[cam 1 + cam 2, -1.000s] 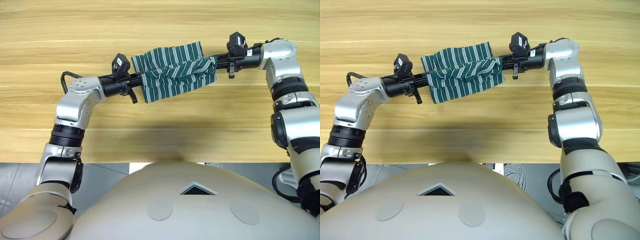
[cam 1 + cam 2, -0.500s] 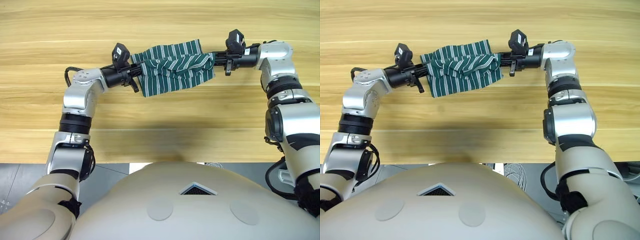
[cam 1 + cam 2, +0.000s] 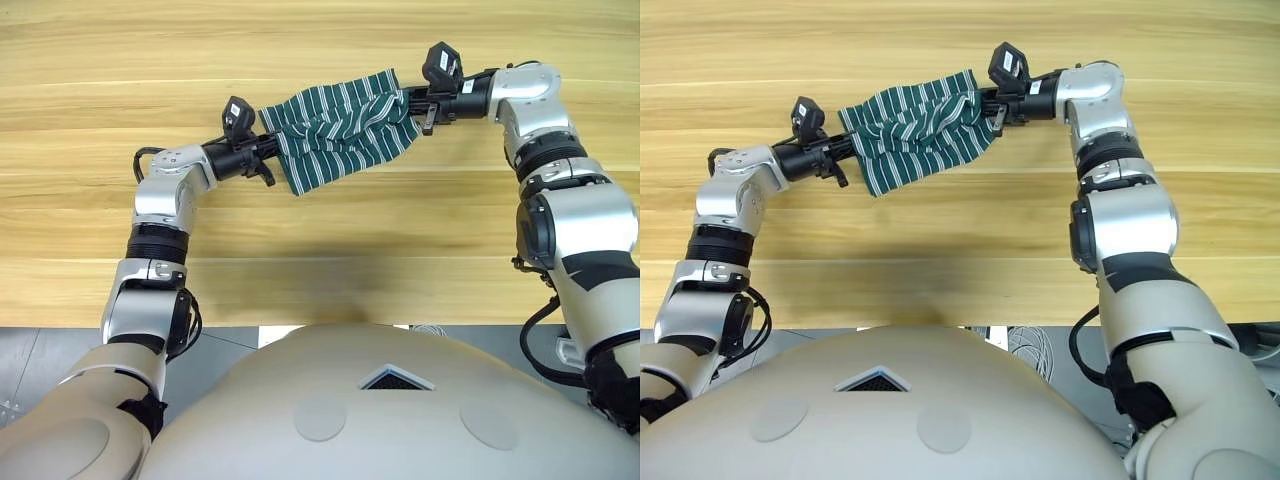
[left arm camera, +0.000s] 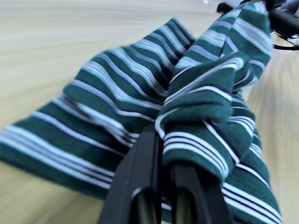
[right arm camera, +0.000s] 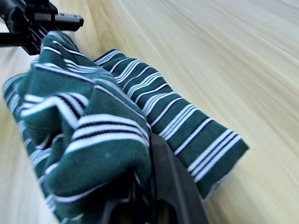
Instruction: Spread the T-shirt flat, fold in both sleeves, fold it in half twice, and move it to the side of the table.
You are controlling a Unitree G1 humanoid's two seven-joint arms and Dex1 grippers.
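Where left fingers [image 4: 139, 173] clamp one T-shirt [image 3: 340, 125] end, right fingers [image 5: 169, 183] clamp the other, bunched and sagging between.

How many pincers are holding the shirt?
2: the left pincer grips the shirt at its left end, and the right pincer at its right end.

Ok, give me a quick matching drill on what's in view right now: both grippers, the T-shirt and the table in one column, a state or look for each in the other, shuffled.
Things:
1. left gripper
2. right gripper
3. T-shirt
4. table

States:
a. light wood
b. clamped on the cloth end nearer the robot
c. green with white stripes, bunched between two holds
d. clamped on the cloth end farther from the robot

Pairs: 1-b, 2-d, 3-c, 4-a
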